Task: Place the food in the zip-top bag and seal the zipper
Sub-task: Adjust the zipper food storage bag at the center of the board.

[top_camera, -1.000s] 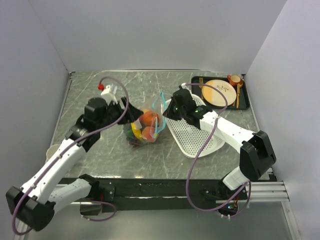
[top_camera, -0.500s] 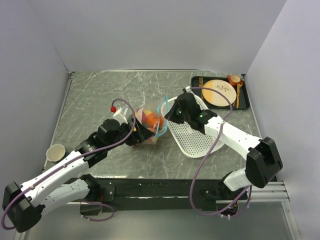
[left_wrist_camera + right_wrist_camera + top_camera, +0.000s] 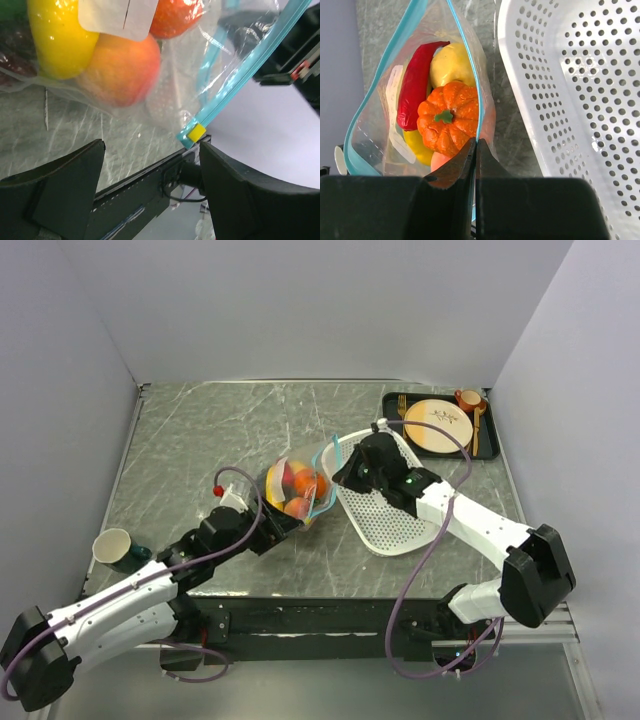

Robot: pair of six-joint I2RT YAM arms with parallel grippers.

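Clear plastic of the zip-top bag (image 3: 298, 490), food (image 3: 447, 117) already inside, lies mid-table just beside the white basket (image 3: 395, 515), its teal zipper (image 3: 242, 75) gaping. The mouth edge is pinched by the closed right gripper (image 3: 476, 144); the left gripper (image 3: 152, 148) is spread wide at the bag's near side, holding nothing. The strip should be drawn taut between both grippers, then pressed shut along its length

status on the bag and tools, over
Right tool shut on zipper. Left tool open, beside zip-top bag. Food inside, mouth unsealed. Basket alongside, not blocking.
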